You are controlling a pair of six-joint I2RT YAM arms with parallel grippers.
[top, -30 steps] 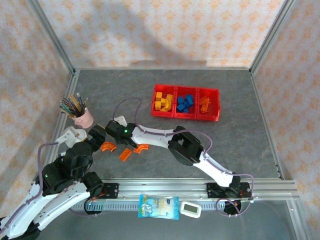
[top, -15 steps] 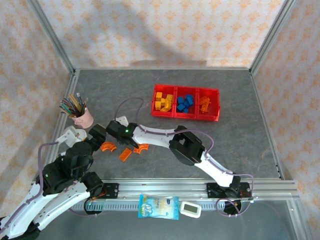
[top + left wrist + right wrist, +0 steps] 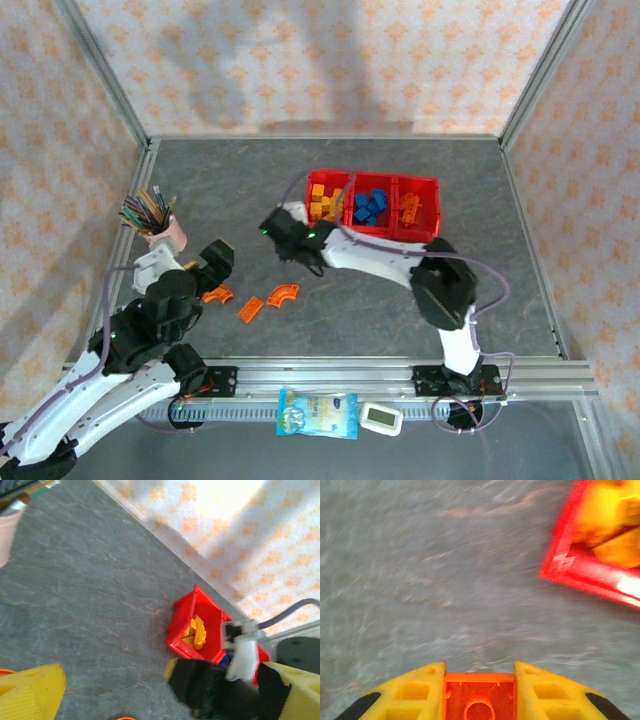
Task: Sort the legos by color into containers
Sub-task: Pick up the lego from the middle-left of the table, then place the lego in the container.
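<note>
Sorting in progress: we see the right gripper (image 3: 479, 676) clamped tight on a small orange plastic brick (image 3: 479, 702), both yellow fingers pressed against the brick's sides and its hollow underside turned to the wrist camera. The pair hangs over the grey stone-patterned tabletop (image 3: 230, 190), near the left corner of the three joined bright red plastic bins (image 3: 375, 176) but outside them. That wrist view is blurred.

From above we read the row's contents: yellow bricks (image 3: 325, 200) in the left compartment, blue bricks (image 3: 370, 207) in the middle one and orange bricks (image 3: 412, 208) in the right one.

Three loose orange pieces (image 3: 250, 307) lie on the table well apart from the bins, in front of the left arm. At least two of them are arch-shaped.

The left gripper (image 3: 165, 680) is poised near those pieces, its fingers spread wide with nothing between them. A pink cup of coloured pencils (image 3: 165, 232) stands near the table's left edge, just beyond the left arm.
</note>
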